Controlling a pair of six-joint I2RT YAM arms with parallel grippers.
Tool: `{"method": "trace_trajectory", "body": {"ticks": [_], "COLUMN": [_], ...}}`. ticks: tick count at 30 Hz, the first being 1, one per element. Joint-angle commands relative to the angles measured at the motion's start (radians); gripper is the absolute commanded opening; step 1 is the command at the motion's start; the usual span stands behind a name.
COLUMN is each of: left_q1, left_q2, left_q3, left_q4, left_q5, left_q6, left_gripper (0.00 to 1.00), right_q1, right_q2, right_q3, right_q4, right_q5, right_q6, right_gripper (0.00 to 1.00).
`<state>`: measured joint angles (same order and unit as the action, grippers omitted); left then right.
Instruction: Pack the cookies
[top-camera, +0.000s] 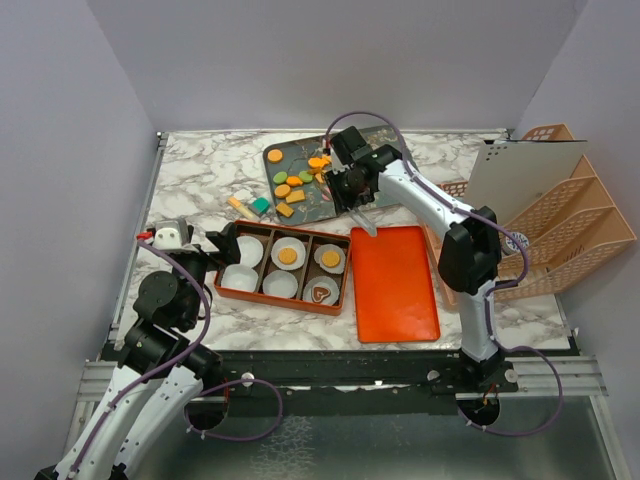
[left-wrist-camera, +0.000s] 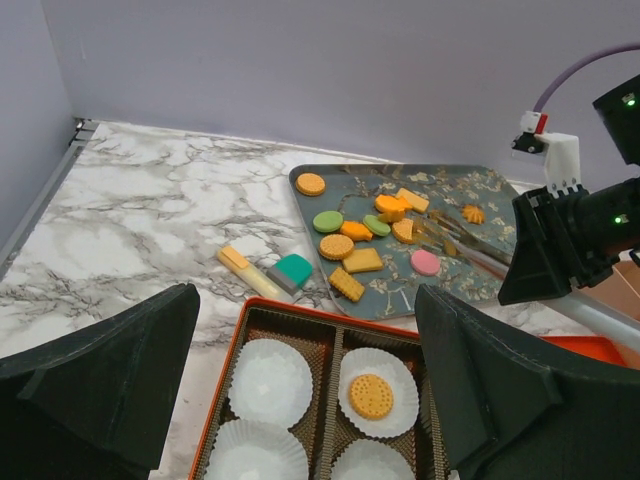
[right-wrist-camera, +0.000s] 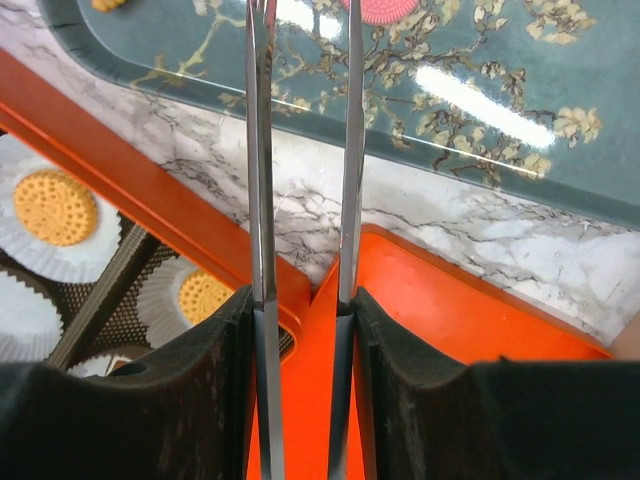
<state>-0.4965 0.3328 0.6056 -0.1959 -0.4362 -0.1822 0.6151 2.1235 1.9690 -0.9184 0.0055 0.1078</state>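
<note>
I'm on the pick-up step: three cookies already sit in the paper cups (left-wrist-camera: 272, 380) of the box (top-camera: 280, 299), and the rest of the cookies (left-wrist-camera: 360, 235) lie scattered on the patterned tray (left-wrist-camera: 480, 180) at the far side of the surface (left-wrist-camera: 150, 220). My right hand (right-wrist-camera: 303, 300) is clamped on a pair of metal tweezers (right-wrist-camera: 262, 150), holding them partway along their length. The two blades stand apart and parallel, reaching out over the tray's near rim. My left hand (left-wrist-camera: 307, 300) hangs spread wide and holds nothing, high over the near-left end of the box.

The blades run toward the pink cookie (left-wrist-camera: 425, 262). Their tips are cut off at the top of the right wrist view, so I can't be sure, but I see nothing between them. The next move, I judge, is to bring the tips down either side of one cookie, squeeze it gently on its edges, then carry it to an unfilled cup.

Every cookie lies flat, face up. The rounds, the pink one included, have no long axis, so any approach angle will do. The green oval (left-wrist-camera: 327, 221) lies lengthwise across the left wrist view. The ridged rectangle (left-wrist-camera: 347, 284) runs on a diagonal there, its near end toward the box, and I'd pinch it across its short sides.
</note>
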Motion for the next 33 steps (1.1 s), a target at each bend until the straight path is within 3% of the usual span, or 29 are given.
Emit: {"method": "trace_trajectory", "body": {"ticks": [1, 14, 33], "left_q1": [0.009, 0.012, 0.012], "left_q2": [-0.001, -0.003, -0.001], "left_q3": [-0.008, -0.006, -0.007], "left_q4": [0.018, 0.015, 0.017], "left_q5": [0.014, 0.011, 0.013], "left_q6": [0.008, 0.009, 0.009], "left_gripper": [0.99, 0.99, 0.99], "right_q1": [-0.003, -0.002, -0.017], "right_q2": [-0.079, -0.067, 0.061], "right_q3": [-0.047, -0.101, 0.032], "right_q4": [0.014, -0.005, -0.029], "right_q5": [-0.04, 0.055, 0.078], "right_q6": [0.003, 0.026, 0.014], "right_gripper": [0.25, 0.54, 0.57]}}
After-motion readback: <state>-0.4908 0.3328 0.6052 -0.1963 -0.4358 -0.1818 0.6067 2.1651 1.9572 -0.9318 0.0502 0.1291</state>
